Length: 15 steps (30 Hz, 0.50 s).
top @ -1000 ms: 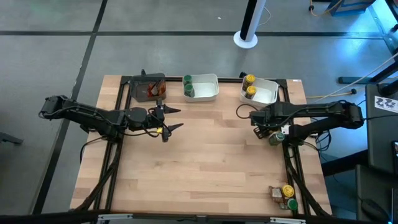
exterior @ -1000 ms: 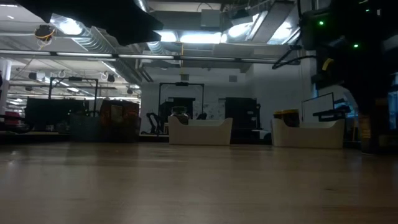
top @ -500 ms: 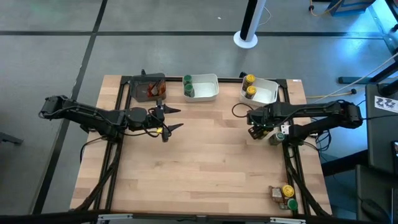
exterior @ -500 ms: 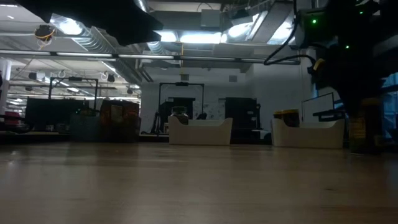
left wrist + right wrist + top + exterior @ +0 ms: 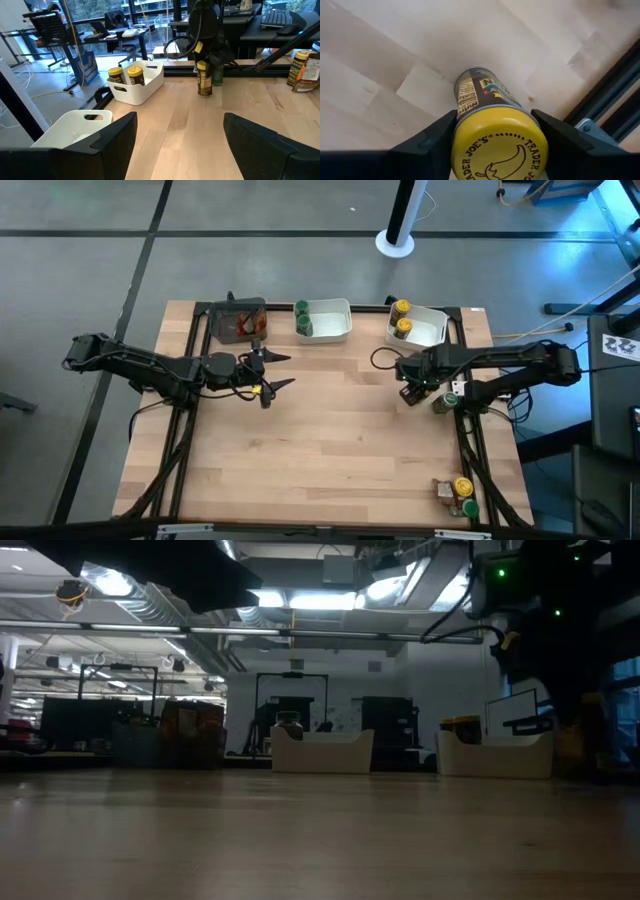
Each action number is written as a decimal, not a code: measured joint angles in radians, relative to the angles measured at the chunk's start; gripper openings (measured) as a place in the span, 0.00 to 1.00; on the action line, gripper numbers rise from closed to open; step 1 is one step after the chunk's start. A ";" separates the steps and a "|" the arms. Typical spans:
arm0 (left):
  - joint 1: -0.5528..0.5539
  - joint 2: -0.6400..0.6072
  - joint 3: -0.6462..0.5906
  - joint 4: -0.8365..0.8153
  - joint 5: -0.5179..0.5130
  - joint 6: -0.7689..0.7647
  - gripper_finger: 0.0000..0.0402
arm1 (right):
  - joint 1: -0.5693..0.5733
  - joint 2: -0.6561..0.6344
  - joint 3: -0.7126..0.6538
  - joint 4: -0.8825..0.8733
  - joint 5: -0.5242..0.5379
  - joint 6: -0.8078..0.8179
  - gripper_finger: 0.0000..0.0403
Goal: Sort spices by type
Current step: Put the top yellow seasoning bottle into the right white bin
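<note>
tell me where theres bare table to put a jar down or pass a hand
The wide wooden middle and near-left of the table are bare, bordered by the left gripper and right gripper. It is crowded along the far edge, where the dark tray and two white trays sit, and at the near-right corner's jar cluster.

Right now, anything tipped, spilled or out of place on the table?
No spill or damage visible. The right gripper flanks an upright yellow-lidded jar. Unsorted jars sit at the table's near right corner, standing upright.
</note>
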 joint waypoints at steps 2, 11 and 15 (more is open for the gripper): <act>0.000 0.000 0.000 0.000 0.000 0.000 0.70 | 0.000 0.000 0.026 -0.019 0.025 -0.006 0.57; 0.000 0.000 0.000 0.001 0.000 0.000 0.70 | -0.055 0.000 0.231 -0.204 0.181 -0.051 0.57; 0.000 0.000 0.000 0.000 0.000 -0.001 0.70 | -0.141 -0.001 0.316 -0.227 0.251 -0.118 0.57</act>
